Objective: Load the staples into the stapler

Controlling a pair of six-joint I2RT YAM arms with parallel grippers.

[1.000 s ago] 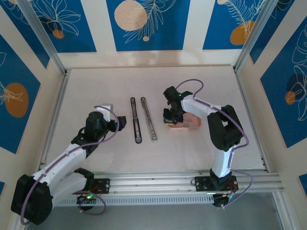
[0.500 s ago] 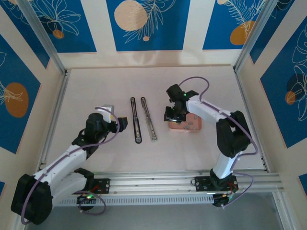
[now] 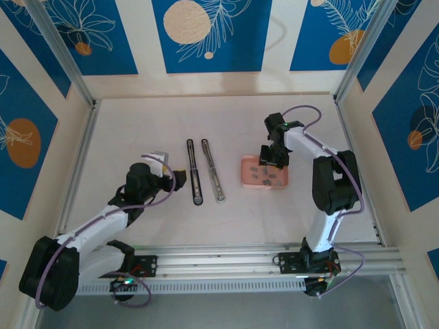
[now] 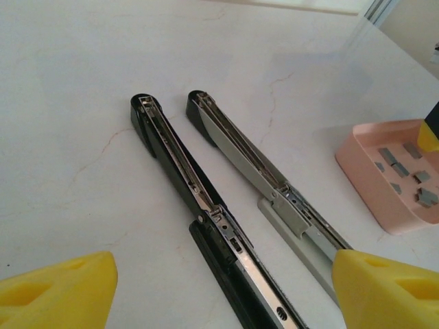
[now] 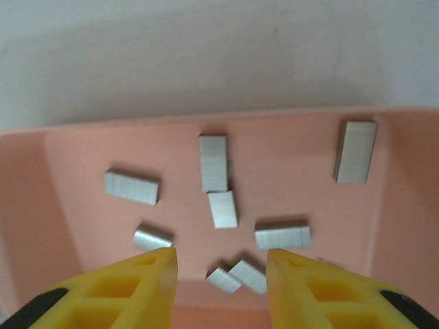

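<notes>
The staples (image 5: 212,162) lie loose on the floor of a shallow pink tray (image 5: 75,151), scattered at all angles, a couple touching end to end and two overlapping near the front edge. The right end effector (image 5: 221,284) hangs just above them, its yellow fingertips (image 5: 140,284) partly spread with nothing between them.

Those little strips look very light, stiff and smooth. I would expect one to skid or flip if a fingertip nudges it sideways, and a strip could snap into shorter pieces if squeezed hard across its length. The best hold looks like a gentle pinch across the narrow width, on a piece that lies by itself. The one at the left of the tray has clear room on both sides.

Two staplers lie flat on the pale surface (image 3: 137,130), well to the left of the tray, long and narrow, side by side. One is black with a bright metal rail, the other paler. They look rigid but light enough to slide when pushed. The left end effector (image 3: 176,179) sits just beside their near ends, fingers spread wide and empty. From there it could steady the black one by its sides while a strip goes into the rail.
</notes>
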